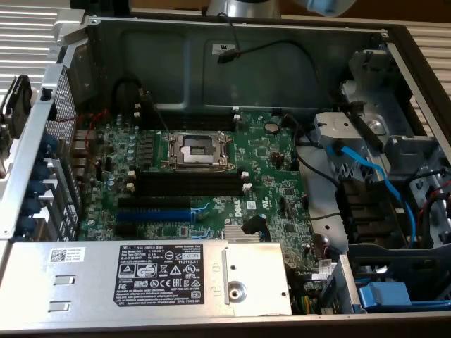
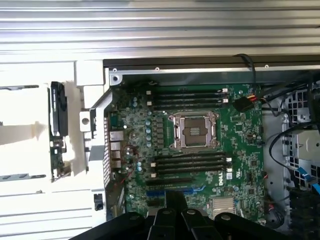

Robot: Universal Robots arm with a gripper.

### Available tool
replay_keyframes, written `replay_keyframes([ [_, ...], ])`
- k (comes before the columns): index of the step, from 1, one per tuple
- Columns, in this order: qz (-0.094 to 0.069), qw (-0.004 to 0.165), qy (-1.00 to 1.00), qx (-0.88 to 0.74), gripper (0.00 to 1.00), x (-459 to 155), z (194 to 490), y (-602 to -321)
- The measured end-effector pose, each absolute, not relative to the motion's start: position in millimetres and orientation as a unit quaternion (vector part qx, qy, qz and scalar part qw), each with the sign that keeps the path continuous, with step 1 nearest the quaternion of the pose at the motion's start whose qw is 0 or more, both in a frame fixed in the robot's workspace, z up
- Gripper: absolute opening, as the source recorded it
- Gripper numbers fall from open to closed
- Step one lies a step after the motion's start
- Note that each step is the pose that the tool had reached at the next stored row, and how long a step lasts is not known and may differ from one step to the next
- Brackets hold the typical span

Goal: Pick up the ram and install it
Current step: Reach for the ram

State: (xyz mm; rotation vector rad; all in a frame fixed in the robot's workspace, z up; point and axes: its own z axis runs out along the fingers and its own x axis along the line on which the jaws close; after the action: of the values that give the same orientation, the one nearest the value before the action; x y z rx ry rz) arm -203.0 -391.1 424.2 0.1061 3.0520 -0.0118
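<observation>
The ram point(image 2: 58, 117) is a long, thin dark stick with a green end. It stands on its edge on the white surface outside the case, beside the rear panel; it is also the dark shape at the exterior view's left edge point(image 1: 13, 105). My gripper point(image 2: 175, 196) hangs over the motherboard point(image 2: 240, 150) near the blue expansion slot point(image 2: 172, 192), well apart from the ram. Its black fingers are shut together with nothing between them. Black memory slots lie on both sides of the CPU socket point(image 2: 192, 131), one bank point(image 2: 190, 96) above and one bank point(image 2: 192, 163) below it.
The open case holds a labelled silver power supply point(image 1: 169, 278), drive bays with blue cables point(image 1: 373, 176) and a loose black cable point(image 1: 282, 49). The perforated rear panel point(image 2: 106, 150) separates the ram from the board. Ribbed metal surface point(image 2: 160, 30) lies beyond the case.
</observation>
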Motion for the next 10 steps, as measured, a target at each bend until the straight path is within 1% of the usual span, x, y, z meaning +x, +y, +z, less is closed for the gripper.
replay_keyframes([
  [10,-0.004,0.044,0.998,0.035,0.1,-249,426,-391],
])
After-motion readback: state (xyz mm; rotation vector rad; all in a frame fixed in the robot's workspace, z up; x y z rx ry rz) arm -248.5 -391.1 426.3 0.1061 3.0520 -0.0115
